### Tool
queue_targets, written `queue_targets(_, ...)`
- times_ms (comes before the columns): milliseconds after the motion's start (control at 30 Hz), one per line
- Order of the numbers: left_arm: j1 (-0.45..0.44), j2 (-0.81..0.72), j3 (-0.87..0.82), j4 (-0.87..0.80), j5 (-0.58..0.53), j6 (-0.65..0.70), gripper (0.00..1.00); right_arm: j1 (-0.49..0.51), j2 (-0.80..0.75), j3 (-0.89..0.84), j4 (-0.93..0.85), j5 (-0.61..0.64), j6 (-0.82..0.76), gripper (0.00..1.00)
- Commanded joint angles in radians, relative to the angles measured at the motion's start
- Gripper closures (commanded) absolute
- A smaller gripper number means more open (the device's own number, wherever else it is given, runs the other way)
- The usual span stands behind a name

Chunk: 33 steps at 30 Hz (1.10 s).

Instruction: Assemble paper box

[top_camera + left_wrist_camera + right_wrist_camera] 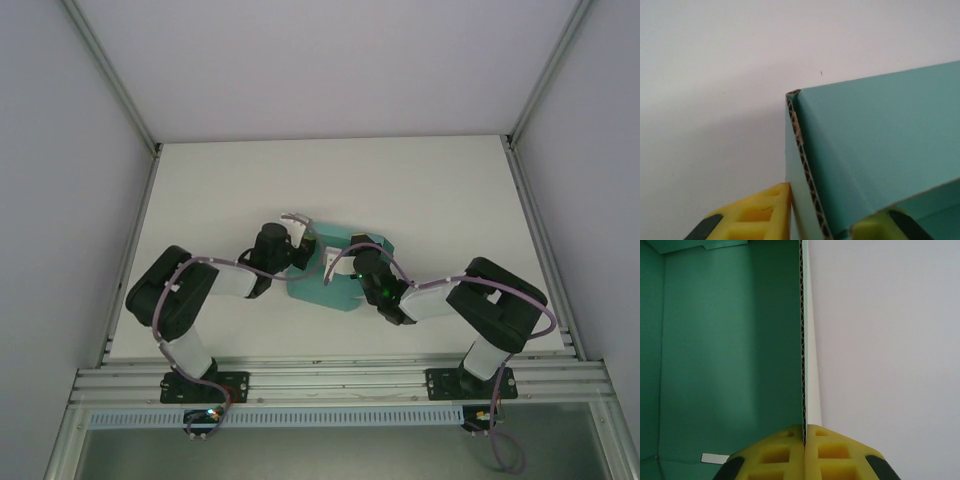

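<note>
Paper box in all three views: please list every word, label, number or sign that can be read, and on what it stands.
No text can be read.
The paper box is plain teal card.
The small white strip on it looks blank.
The yellow fingers show no marking.

2 arms inward — jaws clamped
</note>
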Motion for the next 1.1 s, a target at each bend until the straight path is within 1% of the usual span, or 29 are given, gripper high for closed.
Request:
queue_targets(0,-0.011,0.046,0.042,0.022,-0.083,-0.010,0.83,0.030,-0.020,0.009,-0.071,-0.047,0.046,1.00)
queue_targets(133,-0.015,0.090,0.070,0.029,-0.096,-0.029,0.84,0.033,-0.035,0.012,-0.123,-0.063,0.090,1.00)
queue_targets(167,-0.017,0.099,0.076,0.033,-0.091,-0.030,0.87,0.033,-0.037,0.012,-0.136,-0.064,0.097,1.00)
queue_targets(200,-0.018,0.105,0.077,0.044,-0.096,-0.033,0.96,0.033,-0.037,0.012,-0.140,-0.064,0.102,1.00)
queue_targets(233,-0.020,0.111,0.079,0.053,-0.114,-0.043,1.00,0.033,-0.037,0.012,-0.142,-0.063,0.103,1.00)
queue_targets(300,-0.022,0.116,0.082,0.058,-0.153,-0.059,1.00,0.033,-0.035,0.013,-0.148,-0.063,0.108,1.00)
queue_targets(367,-0.033,0.116,0.084,0.053,-0.255,-0.097,1.00,0.034,-0.034,0.015,-0.163,-0.063,0.118,1.00)
queue_targets(400,-0.035,0.118,0.082,0.052,-0.267,-0.099,1.00,0.034,-0.033,0.016,-0.169,-0.064,0.123,1.00)
queue_targets(467,-0.039,0.119,0.084,0.030,-0.332,-0.127,1.00,0.033,-0.031,0.017,-0.174,-0.063,0.131,1.00)
queue_targets(600,-0.040,0.118,0.107,-0.062,-0.450,-0.205,1.00,0.030,-0.023,0.021,-0.192,-0.052,0.149,1.00)
queue_targets(667,-0.040,0.115,0.133,-0.150,-0.520,-0.276,1.00,0.030,-0.021,0.023,-0.212,-0.046,0.157,1.00)
queue_targets(767,-0.051,0.111,0.160,-0.225,-0.594,-0.357,1.00,0.031,-0.022,0.028,-0.232,-0.047,0.176,1.00)
queue_targets(833,-0.070,0.118,0.185,-0.261,-0.642,-0.365,1.00,0.031,-0.019,0.034,-0.241,-0.047,0.183,1.00)
queue_targets(900,-0.090,0.135,0.213,-0.284,-0.684,-0.338,1.00,0.030,-0.016,0.036,-0.242,-0.048,0.185,1.00)
queue_targets(967,-0.097,0.148,0.229,-0.296,-0.676,-0.318,1.00,0.029,-0.011,0.039,-0.245,-0.048,0.184,1.00)
queue_targets(1033,-0.095,0.145,0.198,-0.229,-0.625,-0.293,1.00,0.024,-0.010,0.040,-0.246,-0.048,0.187,1.00)
queue_targets(1067,-0.094,0.140,0.172,-0.180,-0.594,-0.275,0.96,0.023,-0.011,0.040,-0.248,-0.049,0.189,1.00)
